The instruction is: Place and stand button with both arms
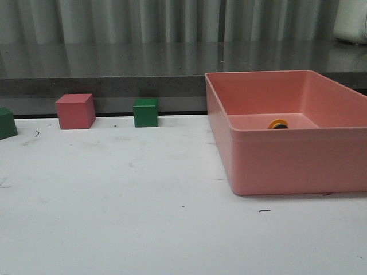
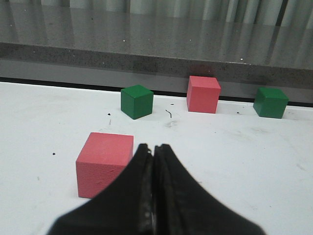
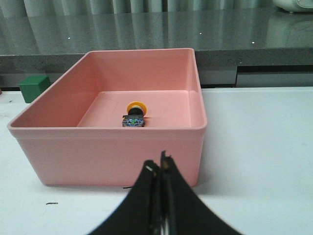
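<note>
White tabletop (image 1: 143, 217), scuffed and marked, fills the foreground beneath a dark grey counter and pleated curtain. Nearest the cameras, the left gripper (image 2: 154, 152) hangs with jaws clenched on nothing, just beside a red cube (image 2: 104, 164); the right gripper (image 3: 160, 169) hangs likewise closed and empty, in front of a pink bin (image 1: 275, 166). Inside that bin, on its floor, the button (image 3: 134, 115) lies on its side, yellow cap toward the far wall. Farther back, along the table's rear edge, stand a second red cube (image 1: 75, 111) and a green cube (image 1: 145, 113), with another green cube (image 1: 7, 123) at the left margin.
</note>
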Robot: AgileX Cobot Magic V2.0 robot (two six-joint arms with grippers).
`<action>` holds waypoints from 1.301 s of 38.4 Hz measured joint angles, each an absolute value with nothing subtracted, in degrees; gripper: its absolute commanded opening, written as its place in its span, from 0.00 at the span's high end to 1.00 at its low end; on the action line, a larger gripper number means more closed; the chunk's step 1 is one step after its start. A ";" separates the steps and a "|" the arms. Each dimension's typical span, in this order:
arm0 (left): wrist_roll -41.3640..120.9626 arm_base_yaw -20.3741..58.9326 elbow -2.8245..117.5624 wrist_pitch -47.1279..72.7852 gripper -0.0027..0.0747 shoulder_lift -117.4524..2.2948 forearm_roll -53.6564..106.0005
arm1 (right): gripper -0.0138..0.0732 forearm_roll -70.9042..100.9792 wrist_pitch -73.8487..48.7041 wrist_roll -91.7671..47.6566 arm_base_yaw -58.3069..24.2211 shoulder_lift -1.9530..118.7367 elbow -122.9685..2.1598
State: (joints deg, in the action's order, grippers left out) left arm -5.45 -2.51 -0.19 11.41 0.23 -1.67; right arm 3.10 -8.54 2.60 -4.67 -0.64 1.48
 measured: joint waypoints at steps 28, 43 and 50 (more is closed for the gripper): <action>-5.45 -2.51 -0.19 11.41 0.99 0.23 -1.67 | 0.91 3.10 -8.54 2.60 -4.67 -0.64 1.48; -5.45 -2.51 -0.19 11.14 0.99 0.23 -1.67 | 0.91 3.10 -8.54 2.60 -4.67 -0.64 1.48; -5.45 -2.51 -0.19 7.40 0.99 0.23 -1.67 | 0.91 3.10 -8.54 2.60 -4.67 -0.64 1.48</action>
State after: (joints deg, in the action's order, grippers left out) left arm -5.45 -2.51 -0.19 7.40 0.23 -1.67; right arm 3.10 -8.54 2.60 -4.67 -0.64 1.48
